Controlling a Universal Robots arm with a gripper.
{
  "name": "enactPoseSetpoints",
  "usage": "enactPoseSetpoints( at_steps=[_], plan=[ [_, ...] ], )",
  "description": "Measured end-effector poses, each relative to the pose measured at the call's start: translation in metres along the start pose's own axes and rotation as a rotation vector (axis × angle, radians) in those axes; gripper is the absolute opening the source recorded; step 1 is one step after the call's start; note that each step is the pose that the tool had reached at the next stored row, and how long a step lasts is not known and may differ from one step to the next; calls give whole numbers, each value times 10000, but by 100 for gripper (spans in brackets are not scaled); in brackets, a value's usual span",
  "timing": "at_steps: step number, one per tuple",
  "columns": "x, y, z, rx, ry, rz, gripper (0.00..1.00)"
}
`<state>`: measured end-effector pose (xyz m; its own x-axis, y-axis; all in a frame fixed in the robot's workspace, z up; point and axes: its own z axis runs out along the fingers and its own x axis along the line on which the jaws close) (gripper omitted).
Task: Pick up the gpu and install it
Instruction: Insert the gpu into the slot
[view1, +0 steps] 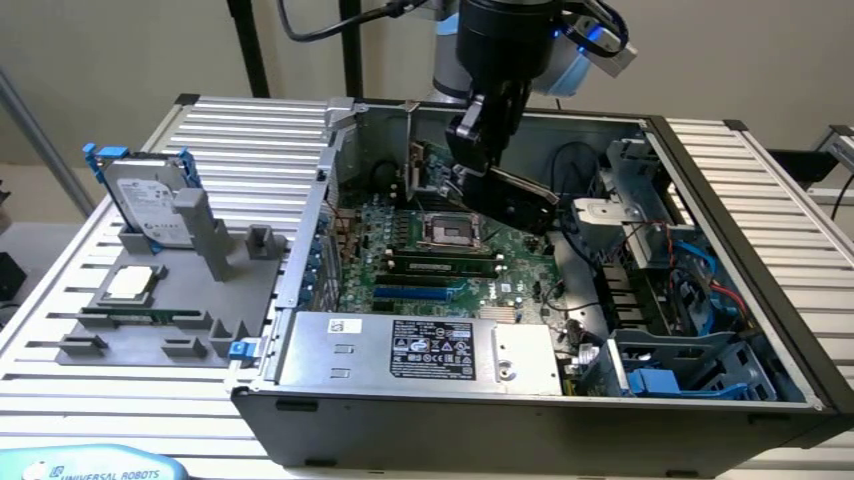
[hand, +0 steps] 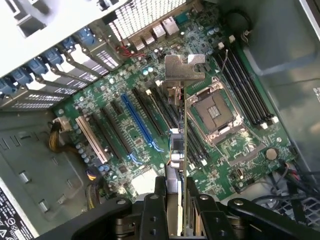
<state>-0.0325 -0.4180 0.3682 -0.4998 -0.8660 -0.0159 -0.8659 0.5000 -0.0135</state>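
Pinching the gpu (hand: 178, 150) in the tool (hand: 176, 205), fingers (hand: 160, 197) pressed against both faces of the card. Held in the air inside the open computer case (view1: 534, 430), above the motherboard (hand: 125, 105), not seated in any slot. Seen edge-on in the wrist view, with the silver bracket (hand: 184, 67) at the end away from the tool, toward the case's rear port wall. Hanging over the strip between the blue expansion slot (hand: 137, 120) and the CPU socket (hand: 215, 110). Tilted in the exterior view, black face showing, just above the socket area. Flanked by memory slots (hand: 245, 85) on the socket's other side. Power supply (view1: 427, 350) along the near wall of the case. On the bench (view1: 240, 130), at the exterior view's left: grey fixture (view1: 147, 320) carrying a hard drive (view1: 144, 200) with blue rails, standing upright.
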Motion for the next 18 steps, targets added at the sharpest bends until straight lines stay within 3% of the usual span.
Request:
enactPoseSetpoints(
  at_steps=[18],
  plan=[
    [3, 2, 163, -52, -43, -3275, 27]
  ],
)
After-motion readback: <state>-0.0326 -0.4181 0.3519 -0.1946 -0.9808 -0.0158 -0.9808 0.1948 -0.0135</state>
